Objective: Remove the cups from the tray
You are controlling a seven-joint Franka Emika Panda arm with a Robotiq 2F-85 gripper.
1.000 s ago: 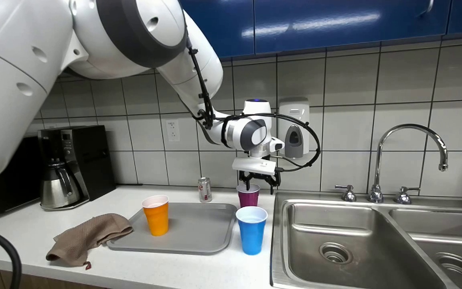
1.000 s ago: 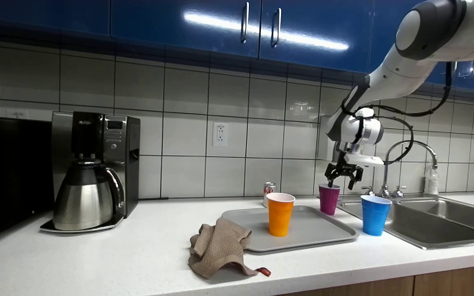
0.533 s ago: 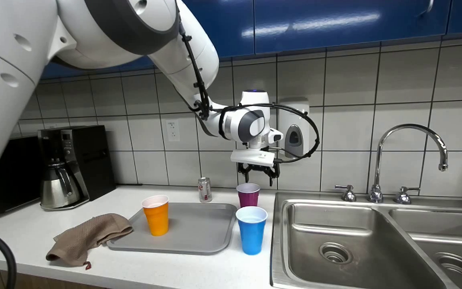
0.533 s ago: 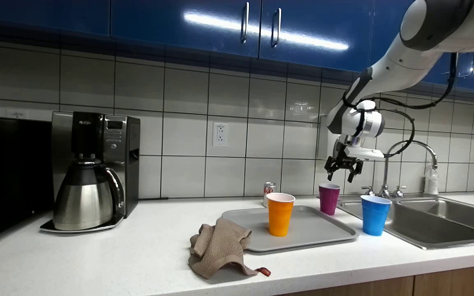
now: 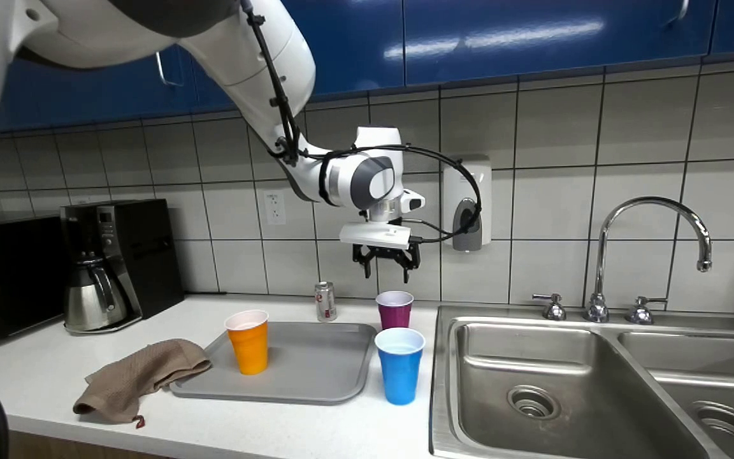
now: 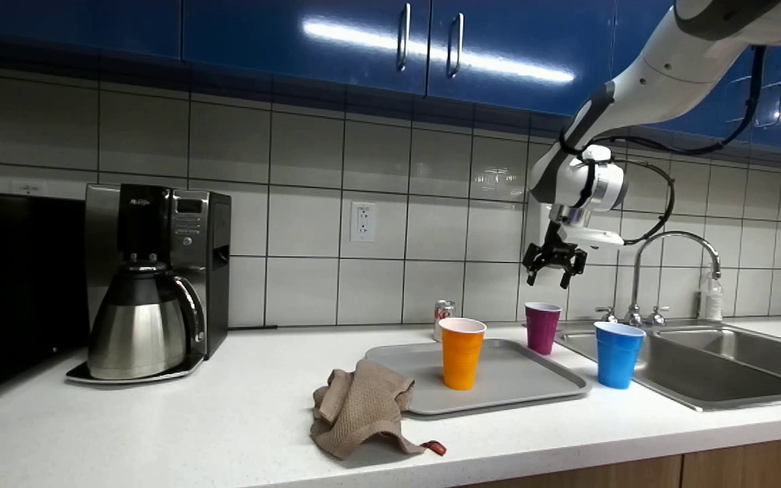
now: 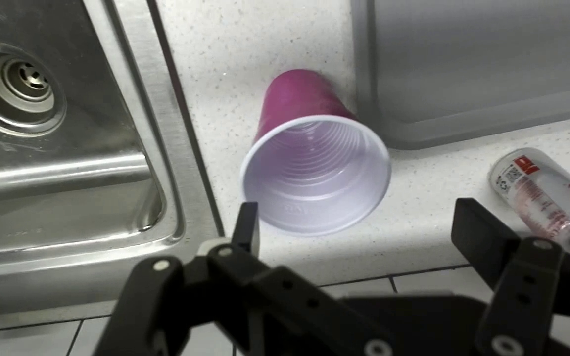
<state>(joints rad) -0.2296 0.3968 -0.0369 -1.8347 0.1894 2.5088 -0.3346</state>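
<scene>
An orange cup (image 5: pixel 250 347) stands upright on the left part of the grey tray (image 5: pixel 319 363); the cup (image 6: pixel 462 359) and tray (image 6: pixel 519 383) also show in an exterior view. A purple cup (image 5: pixel 395 313) and a blue cup (image 5: pixel 399 370) stand upright on the counter between the tray and the sink. My gripper (image 5: pixel 386 275) is open and empty, in the air above the purple cup. In the wrist view the purple cup (image 7: pixel 295 99) lies beyond the spread fingers (image 7: pixel 357 210), beside the tray's corner (image 7: pixel 483 64). The orange and blue cups are out of the wrist view.
A soda can (image 5: pixel 325 301) stands behind the tray near the wall. A brown towel (image 5: pixel 144 376) lies against the tray's left edge. The sink (image 5: pixel 442 382) with its faucet (image 5: pixel 603 236) is at right. A coffee maker (image 6: pixel 153 285) stands at left.
The gripper has risen from the purple cup, where one finger overlapped its rim, and then shifted left toward the tray side. The fingers stay open. The cups and tray have not moved.
</scene>
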